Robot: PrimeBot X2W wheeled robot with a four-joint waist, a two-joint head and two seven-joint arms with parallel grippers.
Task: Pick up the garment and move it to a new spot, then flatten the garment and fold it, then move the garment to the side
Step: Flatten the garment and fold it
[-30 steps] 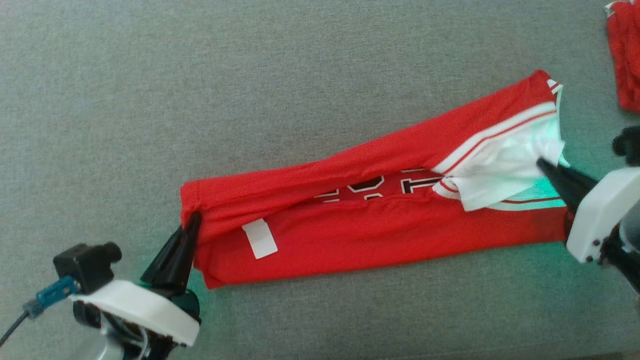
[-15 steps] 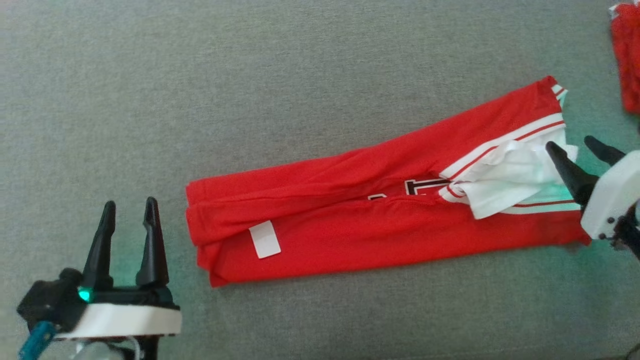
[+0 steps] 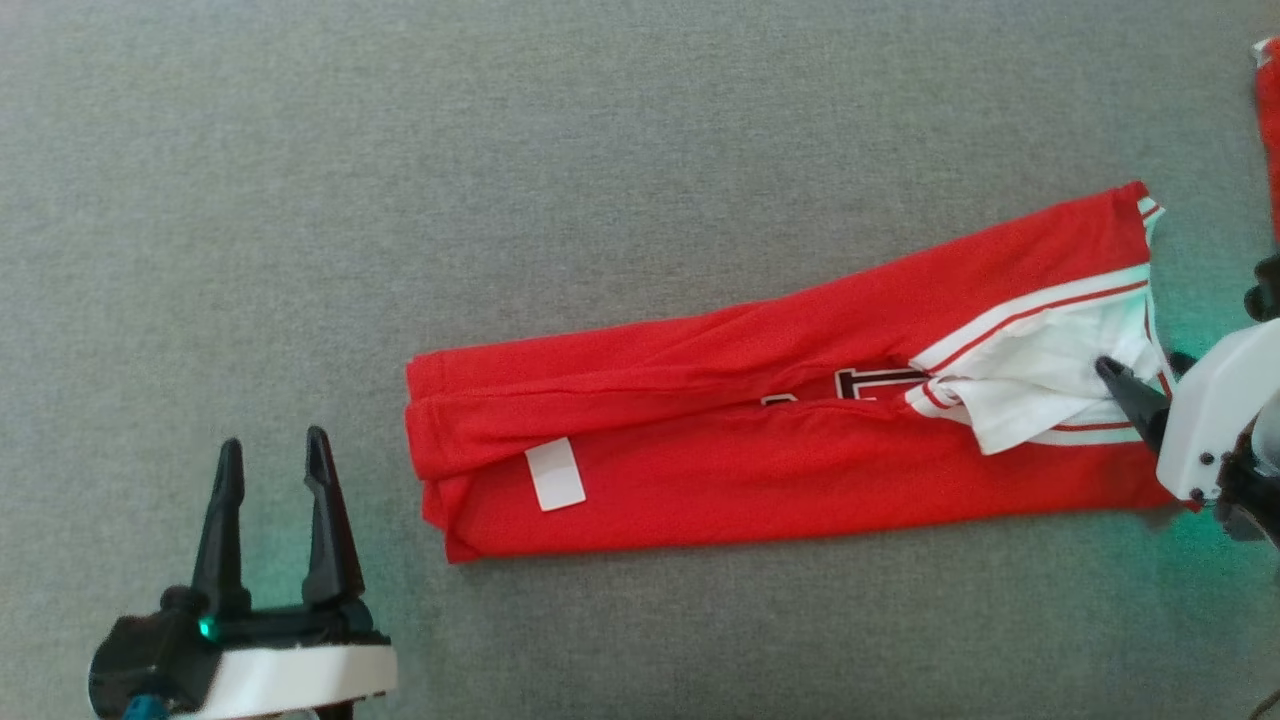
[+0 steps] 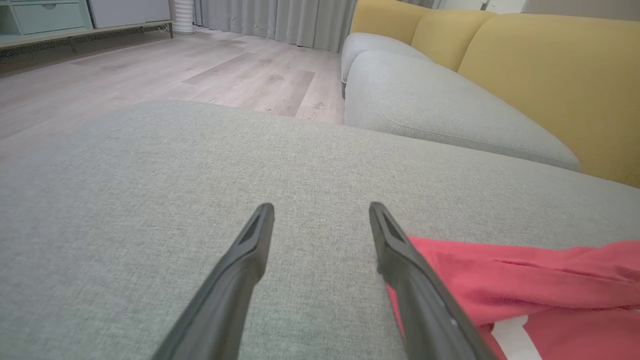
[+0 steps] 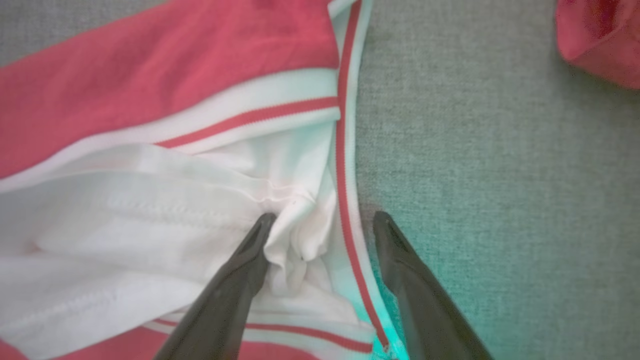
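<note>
From the head camera, the red garment is lying folded into a long, narrow strip on the grey cushion. A white label is sitting near its left end, and white, red-striped fabric is bunching at its right end. The left gripper is standing just off the garment's left end, apart from it, with its jaws spread wide and gripping nothing. The right gripper is reaching in at the garment's right end. A second red cloth is lying well beyond that end.

Along the left wrist, the left gripper is pointing over bare cushion with the garment showing just beside its right finger. A wooden floor and a yellow sofa back are showing beyond the garment.

Along the right wrist, the right gripper is gaping wide, straddling the garment's striped edge. One finger is resting on the white folds, the other just off the cloth, and neither is pinching anything.
</note>
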